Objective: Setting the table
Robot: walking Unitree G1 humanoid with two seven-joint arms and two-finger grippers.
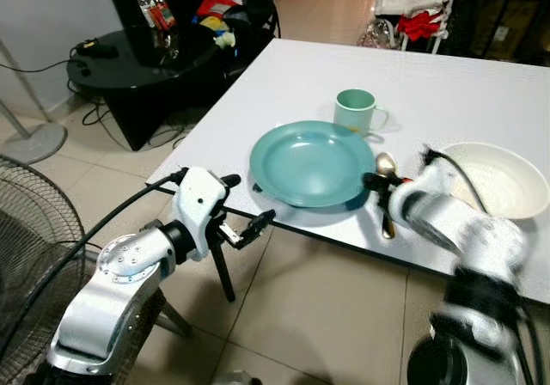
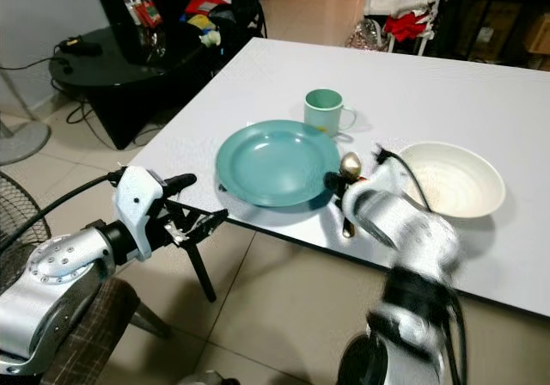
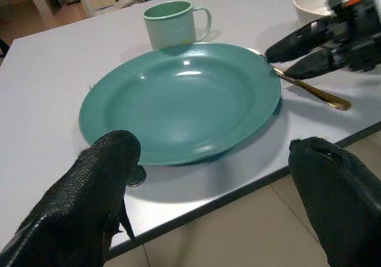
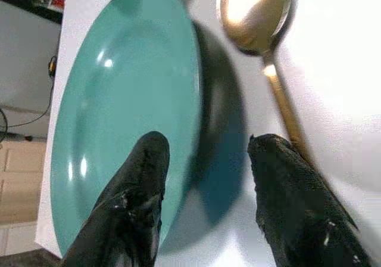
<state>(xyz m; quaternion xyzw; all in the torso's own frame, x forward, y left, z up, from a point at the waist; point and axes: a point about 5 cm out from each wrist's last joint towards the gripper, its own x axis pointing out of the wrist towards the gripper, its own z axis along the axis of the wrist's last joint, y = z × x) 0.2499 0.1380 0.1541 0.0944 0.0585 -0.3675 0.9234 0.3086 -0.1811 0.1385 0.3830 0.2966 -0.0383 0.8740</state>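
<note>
A teal plate (image 1: 312,163) lies near the white table's (image 1: 481,84) front edge, with a teal mug (image 1: 357,110) just behind it. A gold spoon (image 1: 386,168) rests on the table to the plate's right, and a white bowl (image 1: 497,181) stands further right. My right gripper (image 1: 372,181) is open and low over the plate's right rim, its fingers (image 4: 284,177) beside the spoon (image 4: 255,11). My left gripper (image 1: 247,201) hangs open just off the table's front edge, facing the plate (image 3: 178,100).
A black round table (image 1: 137,67) with clutter stands at the back left, with cables on the tiled floor. A fan (image 1: 34,256) is at my left. A black table leg (image 1: 223,273) drops below the front edge. Clothes hang at the back right.
</note>
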